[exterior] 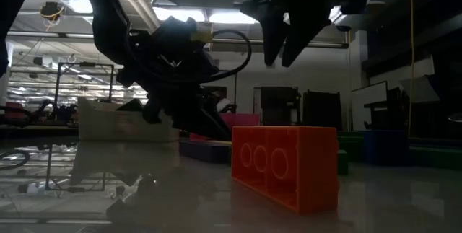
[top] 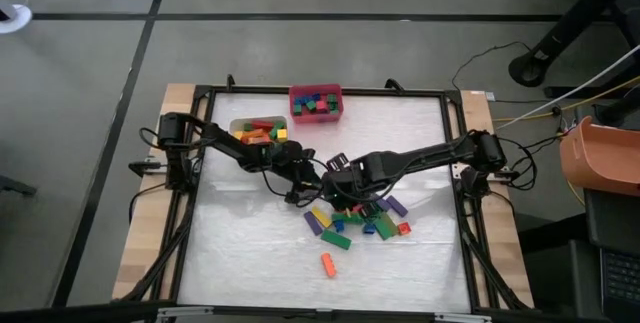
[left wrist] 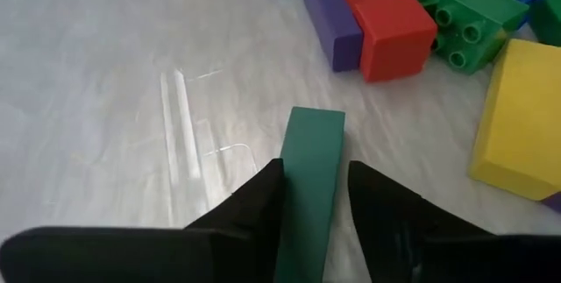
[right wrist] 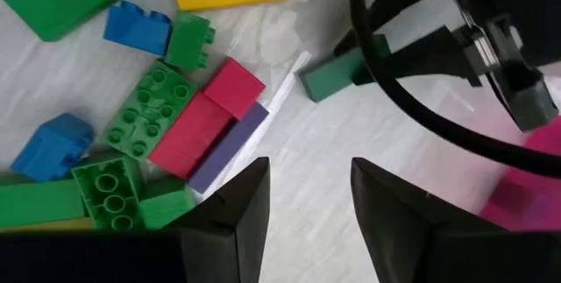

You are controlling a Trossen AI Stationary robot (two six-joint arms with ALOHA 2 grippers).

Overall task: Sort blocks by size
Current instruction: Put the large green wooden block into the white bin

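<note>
From above, a red bin and a white bin sit behind the block pile; an orange block lies apart. Left wrist view: left gripper fingers flank a dark green bar, touching it. Right wrist view: right gripper gapes empty above the blocks.

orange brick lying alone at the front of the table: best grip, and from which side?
Judging from above: the orange brick is a short bar lying flat, clear of the block pile. Come straight down and pinch across its two long side faces at mid-length. In the low view its hollow underside faces sideways, so avoid squeezing that face.
</note>
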